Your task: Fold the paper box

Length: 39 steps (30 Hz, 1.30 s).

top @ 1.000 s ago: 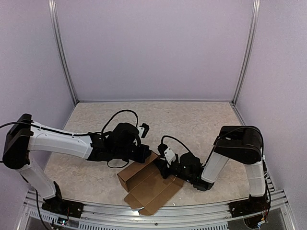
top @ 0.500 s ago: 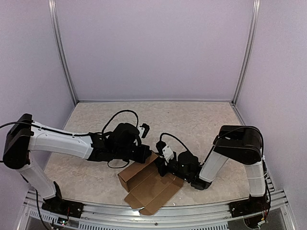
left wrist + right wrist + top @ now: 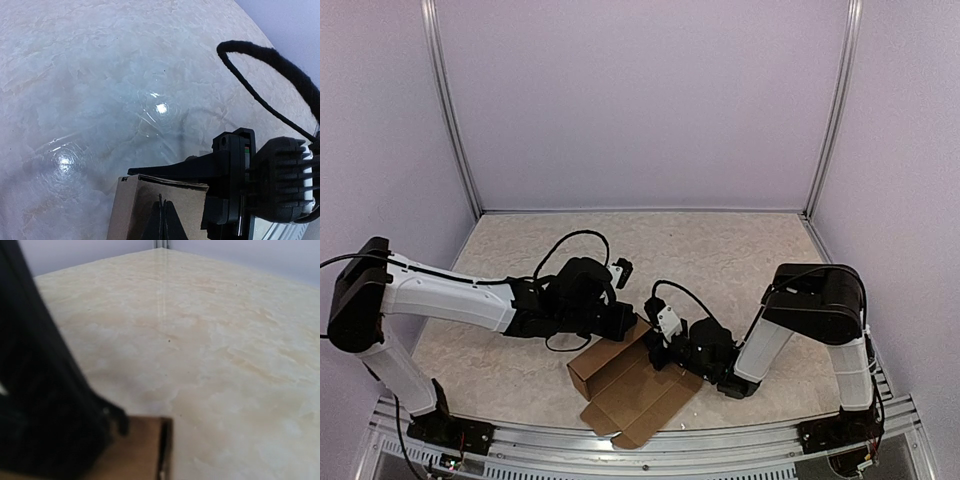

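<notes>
The paper box (image 3: 638, 398) is a brown cardboard piece, partly folded, lying at the near middle of the table with one wall raised on its left. My left gripper (image 3: 628, 322) is at its far edge. In the left wrist view its shut fingertips (image 3: 162, 221) rest against an upright cardboard panel (image 3: 131, 210). My right gripper (image 3: 656, 352) is at the box's far right corner. One of its fingers (image 3: 185, 169) lies along the top edge of that panel, while its other finger is hidden. The right wrist view is blurred and shows a brown corner of the box (image 3: 142, 450).
A black cable (image 3: 280, 75) loops over the left wrist. A dark, blurred arm part (image 3: 45, 400) fills the left of the right wrist view. Purple walls with metal corner posts (image 3: 450, 120) enclose the marbled table (image 3: 720, 250). A metal rail (image 3: 720, 440) runs along the near edge.
My right gripper has edged slightly left toward the box's far corner, and the cardboard has barely moved. The left arm has stayed in place.
</notes>
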Motion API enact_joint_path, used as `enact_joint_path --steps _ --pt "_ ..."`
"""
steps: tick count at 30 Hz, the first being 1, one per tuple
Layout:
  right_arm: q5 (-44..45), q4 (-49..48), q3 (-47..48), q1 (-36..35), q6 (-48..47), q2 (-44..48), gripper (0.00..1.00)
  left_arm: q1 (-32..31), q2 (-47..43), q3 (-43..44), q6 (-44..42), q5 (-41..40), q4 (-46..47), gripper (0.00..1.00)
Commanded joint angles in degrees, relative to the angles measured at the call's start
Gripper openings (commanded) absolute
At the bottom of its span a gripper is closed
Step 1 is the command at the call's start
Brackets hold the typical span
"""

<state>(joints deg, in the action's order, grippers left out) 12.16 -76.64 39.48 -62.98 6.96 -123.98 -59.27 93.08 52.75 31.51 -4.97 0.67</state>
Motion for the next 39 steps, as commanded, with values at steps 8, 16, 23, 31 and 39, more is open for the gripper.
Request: enact_joint_path --steps 8,16,23,31,39 --pt "1.07 -1.86 1.06 -0.67 -0.32 -0.83 0.0 -0.5 -0.93 0.15 0.27 -1.13 -3.07 0.0" --pt "0.66 -2.25 0.18 -0.82 -0.39 0.22 0.0 -0.31 -7.61 -0.97 0.49 -5.13 -4.6 0.27" --pt "1.02 -0.77 -0.51 -0.89 0.0 1.68 0.1 0.64 -12.23 -0.96 -0.14 -8.69 -8.81 0.39" --pt "1.85 0.08 -3.7 -1.48 -0.22 4.99 0.27 1.29 -14.69 -3.14 0.46 -10.35 -10.33 0.41" --pt "3.71 2.42 -3.68 -2.45 -0.71 4.59 0.27 1.43 -15.2 -3.62 0.74 -9.97 -9.9 0.42"
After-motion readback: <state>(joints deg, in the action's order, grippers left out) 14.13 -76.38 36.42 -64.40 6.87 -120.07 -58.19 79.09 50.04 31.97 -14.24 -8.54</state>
